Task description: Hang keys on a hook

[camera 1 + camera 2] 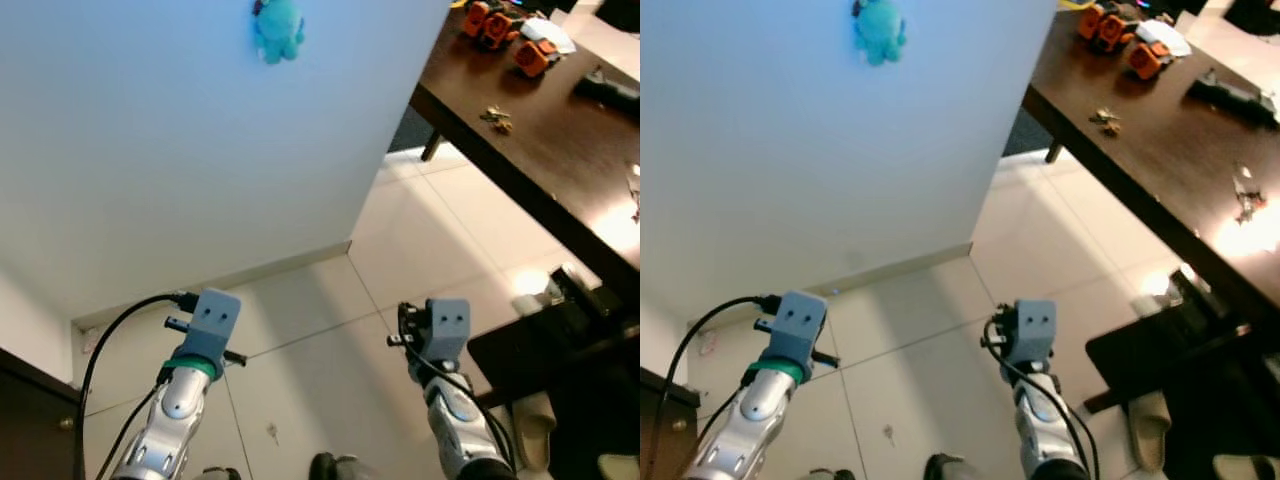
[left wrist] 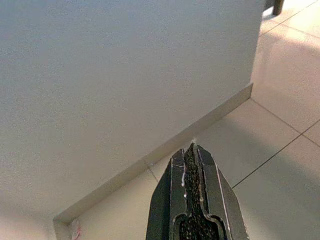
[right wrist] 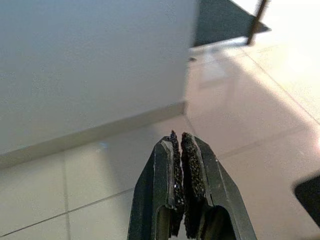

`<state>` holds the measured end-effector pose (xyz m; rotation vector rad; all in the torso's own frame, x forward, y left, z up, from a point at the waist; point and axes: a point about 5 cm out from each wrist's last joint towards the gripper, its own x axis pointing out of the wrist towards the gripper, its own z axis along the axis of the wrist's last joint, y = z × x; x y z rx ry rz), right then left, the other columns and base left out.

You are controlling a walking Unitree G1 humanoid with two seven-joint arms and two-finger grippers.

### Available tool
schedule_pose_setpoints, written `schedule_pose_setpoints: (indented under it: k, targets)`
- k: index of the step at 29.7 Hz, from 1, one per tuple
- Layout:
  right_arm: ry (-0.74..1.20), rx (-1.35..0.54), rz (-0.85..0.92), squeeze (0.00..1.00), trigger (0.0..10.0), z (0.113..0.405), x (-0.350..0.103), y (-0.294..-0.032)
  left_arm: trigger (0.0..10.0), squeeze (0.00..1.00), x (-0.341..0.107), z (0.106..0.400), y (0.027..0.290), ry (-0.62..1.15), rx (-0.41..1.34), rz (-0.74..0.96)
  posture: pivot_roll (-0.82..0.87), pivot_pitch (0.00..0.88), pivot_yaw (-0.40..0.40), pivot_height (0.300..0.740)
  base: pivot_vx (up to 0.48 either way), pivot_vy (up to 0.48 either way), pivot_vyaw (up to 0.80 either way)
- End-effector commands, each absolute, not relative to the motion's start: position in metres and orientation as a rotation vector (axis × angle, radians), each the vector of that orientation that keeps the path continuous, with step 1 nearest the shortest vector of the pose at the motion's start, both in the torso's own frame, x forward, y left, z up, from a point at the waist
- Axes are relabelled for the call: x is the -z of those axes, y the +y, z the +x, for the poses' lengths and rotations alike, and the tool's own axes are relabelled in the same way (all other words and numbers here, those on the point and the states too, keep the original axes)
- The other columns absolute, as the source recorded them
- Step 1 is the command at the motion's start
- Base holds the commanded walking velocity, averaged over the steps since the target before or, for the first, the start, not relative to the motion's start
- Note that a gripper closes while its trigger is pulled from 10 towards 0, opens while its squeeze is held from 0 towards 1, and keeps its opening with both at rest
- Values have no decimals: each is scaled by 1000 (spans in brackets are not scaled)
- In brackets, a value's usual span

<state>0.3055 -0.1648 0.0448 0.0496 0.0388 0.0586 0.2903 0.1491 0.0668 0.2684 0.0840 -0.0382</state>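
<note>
1. White wall (image 1: 180, 130): it takes up most of my forward view. A small turquoise figure-shaped hook (image 1: 277, 28) is mounted high on it, with nothing hanging from it that I can see.
2. Dark wooden worktop (image 1: 560, 150): it stands to my right past the wall's corner. Orange objects (image 1: 505, 30) lie toward its far end and a dark object (image 1: 605, 90) sits further in.
3. Tiled floor (image 1: 330, 330): pale and glossy beneath both arms.
4. Left gripper (image 2: 192, 150): held high above the floor, at about worktop height, fingers pressed together, holding nothing.
5. Right gripper (image 3: 180, 140): likewise high above the floor, well apart from the worktop, fingers together and empty.
6. Keys (image 1: 497, 119): a small bunch lying on the worktop near its front edge, apart from the orange objects. They are too small here to make out a ring.
7. Handling judgement: I expect the bunch to be light, hard metal, loose-jointed and inclined to slide on polished wood. Pinching the ring or one flat blade should leave the loop free for the hook.
</note>
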Motion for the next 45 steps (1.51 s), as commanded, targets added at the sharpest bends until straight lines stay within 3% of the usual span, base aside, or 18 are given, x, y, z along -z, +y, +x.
schedule_pose_setpoints:
  k: [1,37,45]
  targets:
    - [79,-31,61,0,10000,300,-36,-171,10000,0,-63,289,143,108,66,257,27,159,-28,740,0,0,-800]
    - [28,-71,50,0,10000,308,-48,-163,10000,0,-63,295,153,129,50,272,28,142,-28,740,0,0,-800]
    - [23,-89,30,0,10000,311,-50,-160,10000,0,-64,296,154,122,43,278,33,135,-28,740,0,0,0]
